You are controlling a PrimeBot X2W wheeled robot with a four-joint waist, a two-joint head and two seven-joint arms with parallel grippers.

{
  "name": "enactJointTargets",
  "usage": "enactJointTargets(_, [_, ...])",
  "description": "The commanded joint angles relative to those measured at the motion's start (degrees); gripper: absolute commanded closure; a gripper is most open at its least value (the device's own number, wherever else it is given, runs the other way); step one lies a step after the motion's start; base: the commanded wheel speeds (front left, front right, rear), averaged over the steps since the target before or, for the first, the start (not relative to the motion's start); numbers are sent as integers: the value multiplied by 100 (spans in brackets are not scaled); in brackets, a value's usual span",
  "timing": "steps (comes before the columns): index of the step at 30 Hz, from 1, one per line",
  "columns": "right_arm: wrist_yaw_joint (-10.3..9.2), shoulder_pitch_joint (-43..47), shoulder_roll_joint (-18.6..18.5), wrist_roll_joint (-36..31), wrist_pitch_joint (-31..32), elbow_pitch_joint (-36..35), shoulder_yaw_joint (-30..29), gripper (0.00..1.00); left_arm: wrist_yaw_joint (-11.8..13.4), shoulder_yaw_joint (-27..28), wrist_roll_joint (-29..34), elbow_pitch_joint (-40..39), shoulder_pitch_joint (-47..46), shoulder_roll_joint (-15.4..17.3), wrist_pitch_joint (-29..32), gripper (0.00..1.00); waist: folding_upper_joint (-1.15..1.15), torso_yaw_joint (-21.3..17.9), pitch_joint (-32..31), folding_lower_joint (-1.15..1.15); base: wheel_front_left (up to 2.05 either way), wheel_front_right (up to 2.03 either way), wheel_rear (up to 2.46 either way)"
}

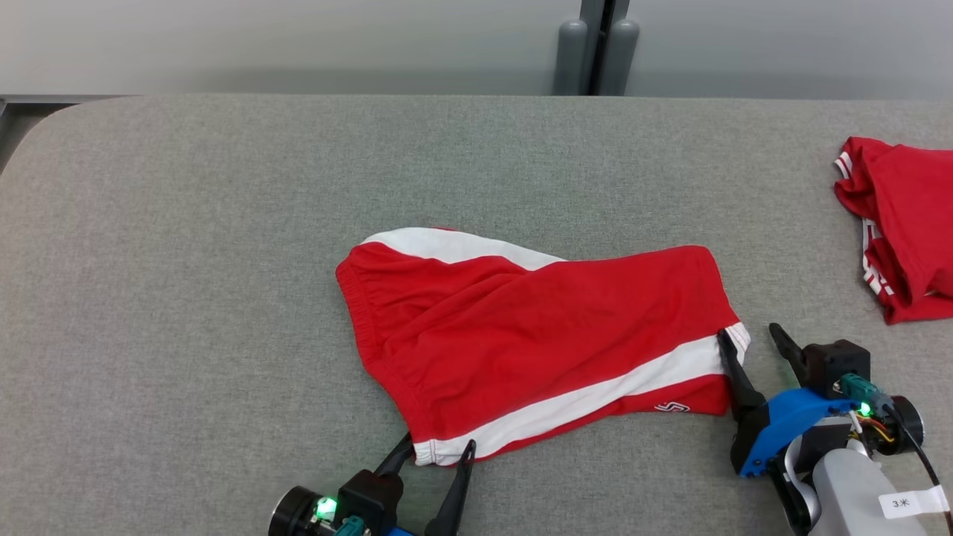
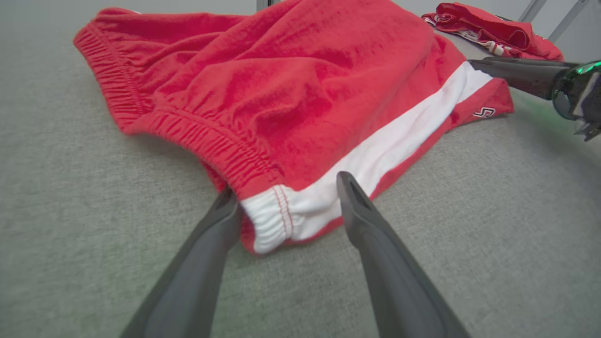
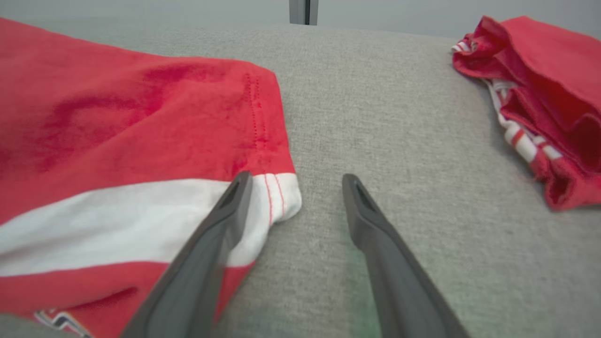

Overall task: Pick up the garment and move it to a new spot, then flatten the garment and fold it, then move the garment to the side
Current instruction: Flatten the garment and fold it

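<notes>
A pair of red shorts (image 1: 536, 335) with a white side stripe lies spread on the grey table (image 1: 186, 260), waistband at the left. My left gripper (image 1: 438, 449) is open at the near waistband corner (image 2: 272, 220), which lies between its two fingers. My right gripper (image 1: 748, 335) is open at the hem's near right corner (image 3: 281, 197); its left finger (image 3: 225, 220) lies over the white stripe and its right finger rests on bare table. In the left wrist view the right gripper's finger (image 2: 516, 75) reaches in from the right.
A second red garment (image 1: 901, 223) with striped trim lies bunched at the table's right edge, also seen as a red heap (image 3: 544, 94) beyond my right gripper. A wall with a dark post (image 1: 595, 45) stands behind the table.
</notes>
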Motion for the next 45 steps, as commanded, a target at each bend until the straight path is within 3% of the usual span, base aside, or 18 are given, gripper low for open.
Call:
enactJointTargets(1, [1, -115, -14, 55, -37, 63, 20, 0, -39, -22, -17, 21, -99, 3, -16, 0, 0, 16, 23, 0, 0, 0, 0])
enactJointTargets(7, [2, -247, 68, 336, -84, 507, 290, 0, -41, -216, -123, 182, -264, -8, -5, 0, 0, 57, 83, 0, 0, 0, 0])
enactJointTargets(8, [3, -252, 64, 385, -54, 581, 366, 38, -42, -247, -152, 222, -291, -9, -7, 15, 0, 57, 94, 0, 0, 0, 0])
enactJointTargets(9, [5, -274, 58, 446, -49, 639, 426, 74, -43, -276, -168, 258, -321, -11, -14, 58, 0, 55, 103, 0, 0, 0, 0])
enactJointTargets(10, [7, -290, 43, 503, -68, 676, 472, 100, -43, -299, -199, 285, -358, -15, -25, 72, 0, 52, 106, 0, 0, 0, 0])
enactJointTargets(11, [7, -303, 30, 549, -99, 697, 521, 100, -44, -319, -216, 303, -394, -19, -39, 100, 0, 46, 106, 0, 0, 0, 0])
enactJointTargets(19, [1, -66, -83, 745, -303, 15, 648, 100, -34, -301, -451, 112, -475, 18, -176, 100, 0, -79, -103, 0, 0, 0, 0])
enactJointTargets(25, [1, 397, -174, 753, -311, -1306, 691, 100, -35, -178, -597, -463, -671, 131, -194, 100, 0, -224, -230, 0, 0, 0, 0])
enactJointTargets(29, [2, 270, -168, 902, -72, -2262, 689, 100, -35, 8, -699, -864, -1319, 325, -26, 100, 0, -347, -187, 0, 0, 0, 0])
enactJointTargets(35, [2, -882, -197, 1079, 387, -2526, 705, 100, -35, 183, -954, -913, -2805, 594, 279, 100, 0, -527, 143, 0, 0, 0, 0])
enactJointTargets(45, [2, -4227, -84, 1445, 766, -1107, 411, 100, -35, 203, -1729, 134, -6254, 850, 538, 100, 0, -770, 1125, 0, 0, 0, 0])
